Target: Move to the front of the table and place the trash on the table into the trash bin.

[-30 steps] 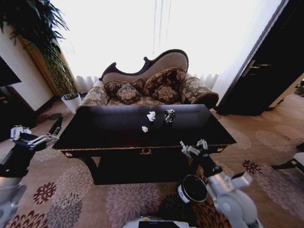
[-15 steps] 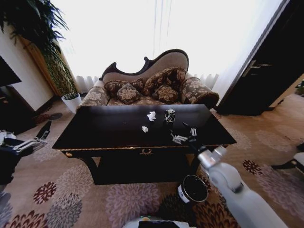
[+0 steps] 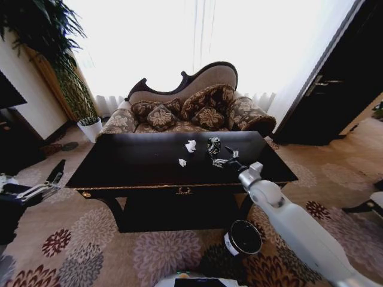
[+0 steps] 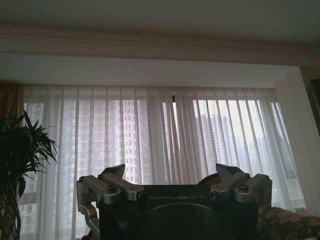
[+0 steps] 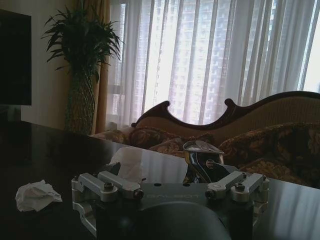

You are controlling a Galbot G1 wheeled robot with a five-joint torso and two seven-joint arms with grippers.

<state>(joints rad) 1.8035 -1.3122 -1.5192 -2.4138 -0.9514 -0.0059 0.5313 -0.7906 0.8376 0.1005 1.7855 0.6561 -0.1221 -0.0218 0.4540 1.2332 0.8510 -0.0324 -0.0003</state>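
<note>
- Trash was all on the bench (image 3: 137, 164) at this moment: the crushed shiny can (image 3: 213, 145) toward the far edge, one white paper ball (image 3: 191, 146) just beside it on my left, and a smaller paper ball (image 3: 182, 162) nearer the front.
- I saw no bottle on the bench top.
- My right gripper (image 3: 225, 159) reached out over the bench, close to the can on its near side and not touching it.
- From the right wrist the can (image 5: 202, 161) sat straight ahead past my fingers (image 5: 117, 185), with one paper ball (image 5: 131, 163) beside it and the other (image 5: 37, 195) well off to the side.
- My right jaws were spread wide and held nothing.
- My left gripper (image 3: 30, 190) hung parked high at my left side, clear of the bench; its jaws were also wide and empty, pointing at the curtains.
- The bin (image 3: 242, 237) stood on the carpet by the bench's front right leg, beneath my right arm.
- By my judgement I was already at the front of the bench, no piece had reached the bin, and the can looked like the first pick.
</note>
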